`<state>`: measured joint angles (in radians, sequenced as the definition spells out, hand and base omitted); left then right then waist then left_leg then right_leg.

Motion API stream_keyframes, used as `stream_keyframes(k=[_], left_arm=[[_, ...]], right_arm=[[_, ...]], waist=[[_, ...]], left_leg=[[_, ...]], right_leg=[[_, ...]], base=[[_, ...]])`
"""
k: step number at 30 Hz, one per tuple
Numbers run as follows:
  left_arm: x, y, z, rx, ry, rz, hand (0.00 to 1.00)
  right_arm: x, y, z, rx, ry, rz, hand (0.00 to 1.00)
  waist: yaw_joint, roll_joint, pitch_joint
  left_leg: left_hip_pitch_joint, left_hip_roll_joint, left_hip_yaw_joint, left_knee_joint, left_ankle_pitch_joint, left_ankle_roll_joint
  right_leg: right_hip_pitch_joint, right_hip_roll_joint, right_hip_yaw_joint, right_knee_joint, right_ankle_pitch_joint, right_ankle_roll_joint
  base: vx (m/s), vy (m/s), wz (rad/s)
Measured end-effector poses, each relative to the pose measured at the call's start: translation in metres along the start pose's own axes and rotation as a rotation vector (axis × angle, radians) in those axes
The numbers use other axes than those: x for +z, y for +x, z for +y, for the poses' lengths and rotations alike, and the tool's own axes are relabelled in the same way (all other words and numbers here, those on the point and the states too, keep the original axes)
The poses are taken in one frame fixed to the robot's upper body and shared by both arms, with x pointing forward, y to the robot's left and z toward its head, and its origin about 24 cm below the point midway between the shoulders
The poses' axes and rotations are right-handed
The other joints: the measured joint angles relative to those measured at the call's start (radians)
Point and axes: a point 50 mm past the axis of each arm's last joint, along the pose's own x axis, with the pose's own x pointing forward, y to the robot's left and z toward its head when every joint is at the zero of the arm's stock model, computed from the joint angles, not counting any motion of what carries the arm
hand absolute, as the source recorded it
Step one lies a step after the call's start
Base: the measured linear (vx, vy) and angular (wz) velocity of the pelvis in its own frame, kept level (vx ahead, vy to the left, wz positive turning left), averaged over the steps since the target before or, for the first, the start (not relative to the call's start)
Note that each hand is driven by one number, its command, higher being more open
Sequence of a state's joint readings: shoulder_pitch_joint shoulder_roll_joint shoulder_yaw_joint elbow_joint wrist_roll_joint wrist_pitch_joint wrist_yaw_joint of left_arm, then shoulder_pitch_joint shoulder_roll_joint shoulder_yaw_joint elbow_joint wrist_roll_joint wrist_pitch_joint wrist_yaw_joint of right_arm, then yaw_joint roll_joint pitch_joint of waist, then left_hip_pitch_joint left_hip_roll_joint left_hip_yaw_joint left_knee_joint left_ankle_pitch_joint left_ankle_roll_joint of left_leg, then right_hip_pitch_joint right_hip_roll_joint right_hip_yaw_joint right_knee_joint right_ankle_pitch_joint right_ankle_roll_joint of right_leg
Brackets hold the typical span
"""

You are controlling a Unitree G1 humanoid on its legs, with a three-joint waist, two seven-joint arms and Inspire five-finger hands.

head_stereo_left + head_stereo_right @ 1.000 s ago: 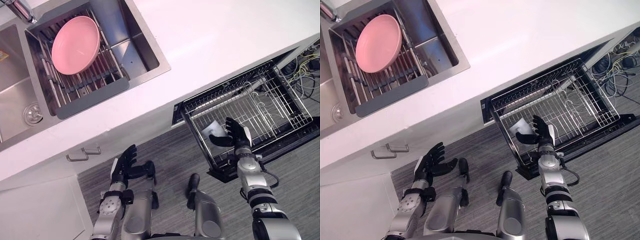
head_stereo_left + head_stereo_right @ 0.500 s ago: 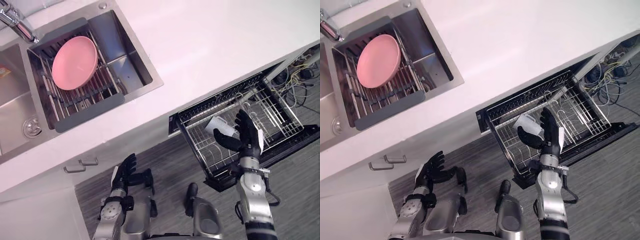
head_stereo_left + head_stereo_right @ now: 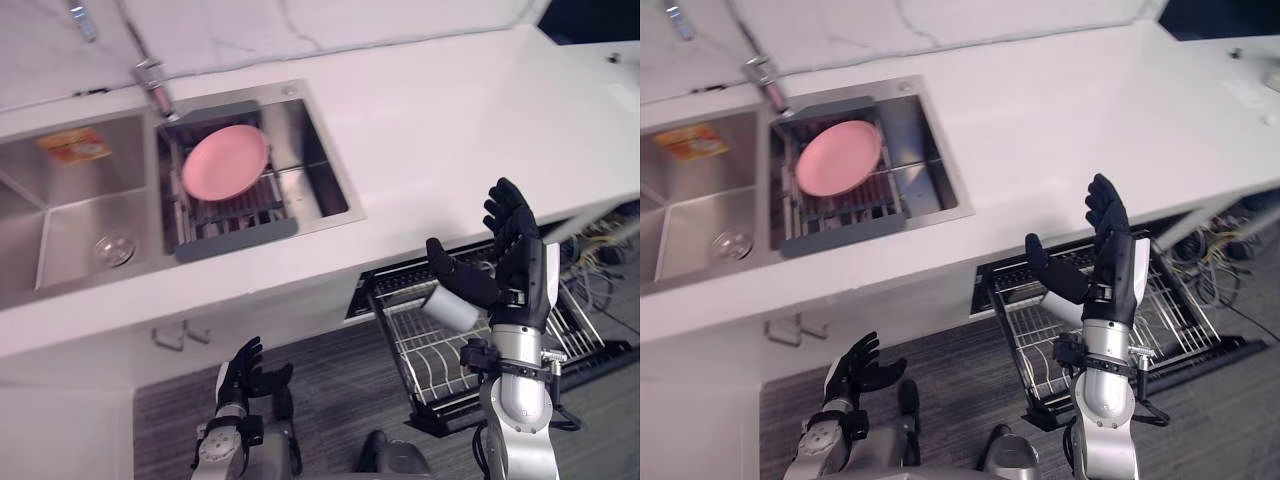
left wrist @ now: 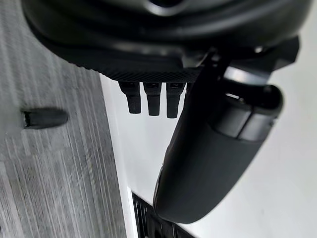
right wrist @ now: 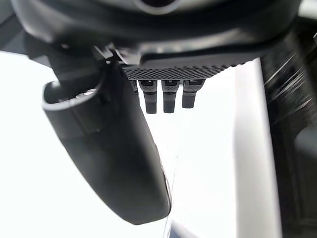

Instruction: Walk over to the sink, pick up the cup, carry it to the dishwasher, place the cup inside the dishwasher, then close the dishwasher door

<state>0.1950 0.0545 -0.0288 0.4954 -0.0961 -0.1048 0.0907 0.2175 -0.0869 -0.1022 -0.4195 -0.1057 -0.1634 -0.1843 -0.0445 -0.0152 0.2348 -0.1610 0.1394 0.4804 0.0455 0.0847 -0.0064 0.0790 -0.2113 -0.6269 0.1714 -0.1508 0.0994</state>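
Left eye view: the right arm stands upright in front of the pulled-out rack (image 3: 415, 352). The right hand (image 3: 515, 262) is raised above the rack, fingers straight and spread, thumb stretched out sideways, gripping nothing. The cup (image 3: 450, 308) lies on its side in the rack and shows just under the thumb. The left hand (image 3: 240, 372) hangs low over the floor (image 3: 330, 370), well left of the rack, its fingers loosely spread. The sink (image 3: 325, 185), up and left of the rack, holds a pink plate (image 3: 225, 160).

Right eye view: the same pose, with the raised fingertips crossing the edge of the counter (image 3: 1040, 130) above the rack. More of the rack's right side shows here, and the door (image 3: 1225, 345) lies open beneath it.

Left wrist view: the left hand's fingers (image 4: 153, 99) run straight in a row with the thumb well apart from them. They grip nothing, and the grey floor lies beyond.

Right wrist view: the right hand's fingers (image 5: 168, 96) are straight, the thumb is held wide of them, and nothing lies between. White counter shows past them.
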Motion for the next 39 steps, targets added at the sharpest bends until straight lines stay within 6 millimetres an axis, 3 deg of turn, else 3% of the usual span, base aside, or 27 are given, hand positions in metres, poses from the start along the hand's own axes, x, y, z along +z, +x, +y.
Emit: stream_keyframes(k=[2,4,6,8,9,10,11,13,16,17,18,24,39], left_arm=[[-0.006,-0.003,-0.002,-0.009,0.006,0.021,0.9],[-0.016,-0.008,-0.002,-0.015,0.032,0.055,0.9],[-0.02,-0.011,-0.004,-0.026,0.058,0.068,0.9],[-0.02,-0.011,-0.008,-0.045,0.075,0.066,0.9],[-0.019,-0.011,-0.01,-0.055,0.085,0.061,0.9],[-0.014,-0.009,-0.01,-0.061,0.105,0.04,0.9],[-0.011,-0.009,-0.009,-0.062,0.112,0.029,0.9],[-0.002,-0.006,-0.008,-0.068,0.13,-0.01,0.9],[-0.002,-0.006,-0.003,-0.063,0.145,-0.012,0.9],[-0.004,-0.007,0.001,-0.057,0.153,-0.006,0.9],[-0.008,-0.009,0.0,-0.056,0.147,0.01,0.9],[-0.023,-0.02,-0.006,-0.082,0.129,0.058,0.9],[-0.031,-0.023,-0.007,-0.116,0.176,0.087,0.9]], right_arm=[[0.005,0.008,0.003,0.025,-0.013,-0.042,0.9],[0.015,0.02,0.013,0.066,-0.025,-0.113,0.9],[0.015,0.035,0.02,0.095,-0.032,-0.141,0.9],[0.008,0.045,0.022,0.121,-0.064,-0.13,0.9],[0.0,0.05,0.021,0.135,-0.094,-0.106,0.9],[-0.009,0.053,0.019,0.148,-0.124,-0.07,0.9],[-0.013,0.053,0.018,0.155,-0.137,-0.053,0.9],[-0.016,0.055,0.016,0.184,-0.178,-0.048,0.9],[-0.012,0.059,0.013,0.197,-0.224,-0.077,0.9],[-0.011,0.061,0.01,0.203,-0.241,-0.084,0.9],[-0.011,0.062,0.007,0.213,-0.273,-0.09,0.9],[-0.013,0.068,-0.001,0.271,-0.358,-0.088,0.9],[-0.039,0.063,0.001,0.344,-0.485,0.004,0.9]], waist=[[0.008,0.004,-0.003],[0.01,0.004,-0.007],[0.017,-0.006,-0.013],[0.019,-0.007,-0.014],[0.019,-0.008,-0.013],[0.006,-0.009,-0.014],[-0.002,-0.009,-0.016],[-0.004,-0.009,-0.017],[-0.002,-0.027,-0.03],[0.001,-0.049,-0.043],[-0.003,-0.038,-0.054],[0.004,-0.024,-0.068],[0.012,-0.013,-0.109]], left_leg=[[-0.005,0.004,0.034,0.016,-0.001,0.014],[-0.006,-0.031,0.031,0.016,-0.017,0.033],[-0.003,-0.082,0.035,0.036,-0.052,0.05],[0.005,-0.105,0.029,0.054,-0.077,0.07],[0.013,-0.128,0.013,0.064,-0.09,0.088],[0.03,-0.14,-0.029,0.055,-0.095,0.096],[0.037,-0.145,-0.053,0.046,-0.096,0.099],[0.063,-0.153,-0.11,0.016,-0.093,0.095],[0.082,-0.186,-0.142,-0.001,-0.085,0.084],[0.082,-0.21,-0.154,0.001,-0.087,0.085],[0.08,-0.211,-0.173,0.005,-0.088,0.085],[0.102,-0.17,-0.182,-0.005,-0.081,0.076],[0.139,-0.177,-0.202,-0.064,-0.061,0.071]], right_leg=[[0.0,-0.014,-0.008,0.008,-0.001,0.004],[-0.001,-0.047,-0.01,0.022,-0.006,0.013],[-0.023,-0.126,-0.005,0.113,-0.052,-0.007],[-0.05,-0.181,0.024,0.224,-0.055,-0.025],[-0.093,-0.216,0.105,0.341,-0.037,-0.058],[-0.148,-0.22,0.231,0.462,0.009,-0.122],[-0.164,-0.207,0.292,0.492,-0.006,-0.106],[-0.207,-0.091,0.492,0.428,-0.103,-0.05],[-0.223,-0.043,0.553,0.285,-0.097,-0.023],[-0.231,-0.04,0.55,0.212,-0.058,-0.014],[-0.215,-0.032,0.558,0.185,-0.046,0.024],[-0.11,0.02,0.529,0.018,0.024,0.03],[-0.049,0.032,0.513,-0.074,0.075,0.022]], base=[[0.01,0.076,0.27],[0.02,0.138,0.16],[0.06,0.212,0.14],[0.07,0.175,0.2],[0.07,0.184,0.54],[0.09,0.179,0.75],[0.11,0.118,0.96],[0.12,0.046,0.78],[0.14,0.009,0.53],[0.21,-0.055,0.52],[0.23,-0.068,0.4],[0.18,-0.069,0.01],[0.03,-0.004,0.03]])
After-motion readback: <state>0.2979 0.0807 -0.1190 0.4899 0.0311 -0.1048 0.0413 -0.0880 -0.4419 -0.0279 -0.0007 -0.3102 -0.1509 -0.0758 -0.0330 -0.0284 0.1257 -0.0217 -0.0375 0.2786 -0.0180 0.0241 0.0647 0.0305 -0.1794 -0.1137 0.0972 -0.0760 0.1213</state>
